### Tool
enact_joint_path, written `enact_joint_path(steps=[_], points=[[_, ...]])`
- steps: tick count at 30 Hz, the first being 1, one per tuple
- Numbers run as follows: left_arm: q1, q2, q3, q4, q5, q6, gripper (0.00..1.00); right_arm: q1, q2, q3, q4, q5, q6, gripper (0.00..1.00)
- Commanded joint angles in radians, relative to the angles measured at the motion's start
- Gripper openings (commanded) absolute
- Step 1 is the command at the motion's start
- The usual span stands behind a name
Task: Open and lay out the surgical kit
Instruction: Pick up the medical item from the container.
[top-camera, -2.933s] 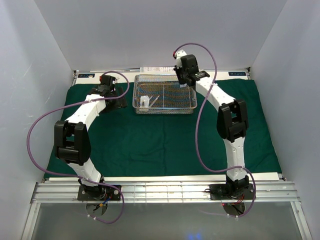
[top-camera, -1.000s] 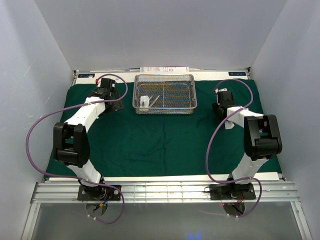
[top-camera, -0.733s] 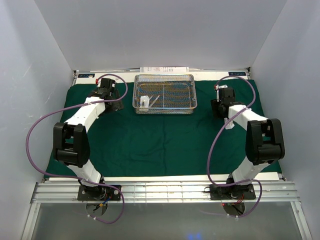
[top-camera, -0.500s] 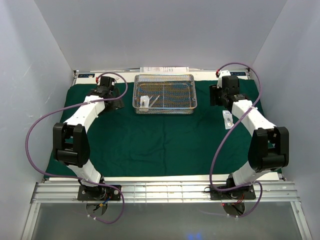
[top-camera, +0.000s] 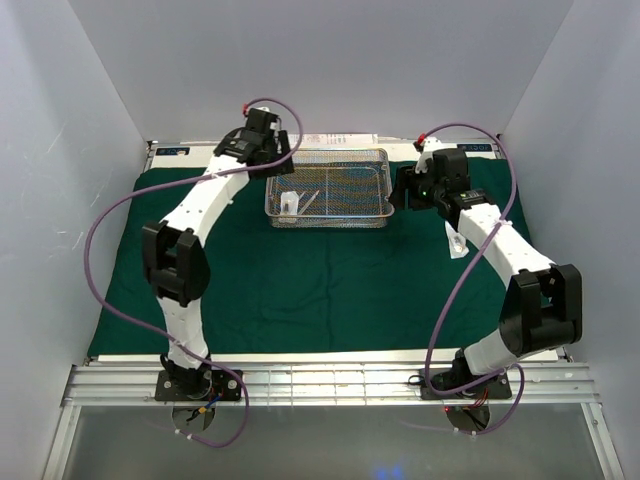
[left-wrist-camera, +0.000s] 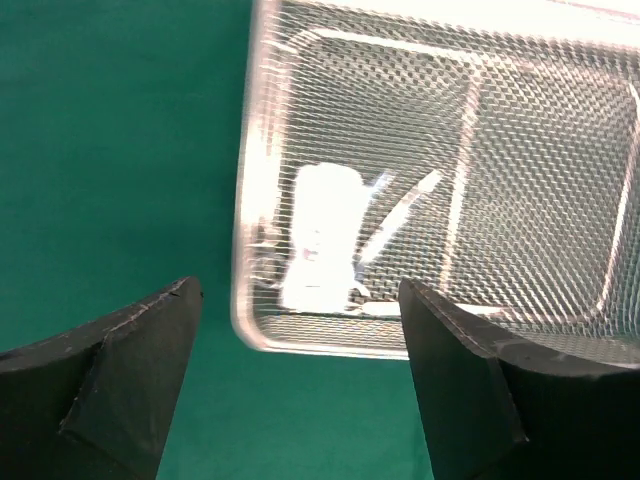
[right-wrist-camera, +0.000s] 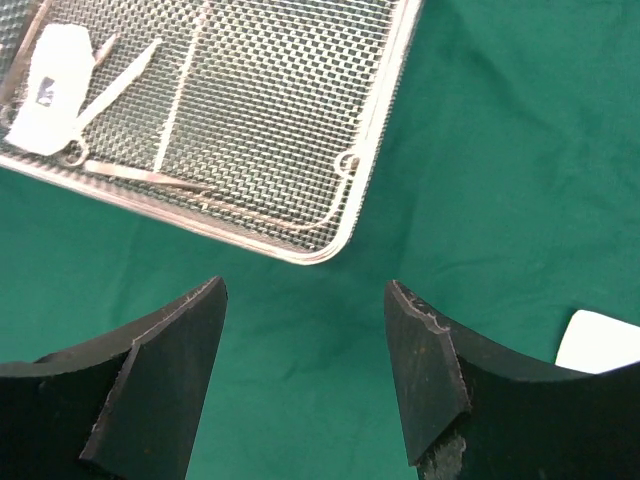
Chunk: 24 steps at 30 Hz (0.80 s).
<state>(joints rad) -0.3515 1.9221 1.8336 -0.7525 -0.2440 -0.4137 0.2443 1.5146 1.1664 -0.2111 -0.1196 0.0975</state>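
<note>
Hovering over the left end of the wire tray (left-wrist-camera: 245, 200), my left pincer (left-wrist-camera: 297, 292) is spread wide and holds nothing. My right pincer (right-wrist-camera: 305, 290) is spread wide too, over the green cloth (right-wrist-camera: 480, 150) just beside the tray's near right corner. The tray sits on the cloth, far back in the middle. In its left end lie a white packet (left-wrist-camera: 320, 240) and thin tweezers (left-wrist-camera: 400, 215). A second white packet (right-wrist-camera: 600, 340) lies on the cloth, off to the tray's right.
</note>
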Motion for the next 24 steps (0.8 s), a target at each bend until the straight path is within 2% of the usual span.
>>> enact_joint_path(steps=[1, 2, 5, 15, 20, 24], points=[[-0.053, 0.06, 0.097, -0.048, 0.008, 0.012, 0.9, 0.004, -0.074, -0.028, 0.045, -0.061, 0.025, 0.7], [-0.063, 0.08, 0.114, -0.05, 0.003, 0.016, 0.86, 0.006, -0.082, -0.037, 0.044, -0.061, 0.024, 0.71], [-0.083, 0.159, 0.18, -0.074, 0.0, 0.021, 0.81, 0.004, -0.111, -0.079, 0.047, -0.064, 0.018, 0.71], [-0.104, 0.311, 0.217, -0.07, -0.074, 0.016, 0.69, 0.004, -0.175, -0.195, 0.068, -0.1, 0.025, 0.71], [-0.104, 0.379, 0.257, -0.067, -0.095, 0.01, 0.56, 0.004, -0.191, -0.22, 0.075, -0.1, 0.022, 0.71], [-0.101, 0.41, 0.262, -0.061, -0.109, 0.013, 0.55, 0.004, -0.198, -0.224, 0.073, -0.094, 0.004, 0.71]])
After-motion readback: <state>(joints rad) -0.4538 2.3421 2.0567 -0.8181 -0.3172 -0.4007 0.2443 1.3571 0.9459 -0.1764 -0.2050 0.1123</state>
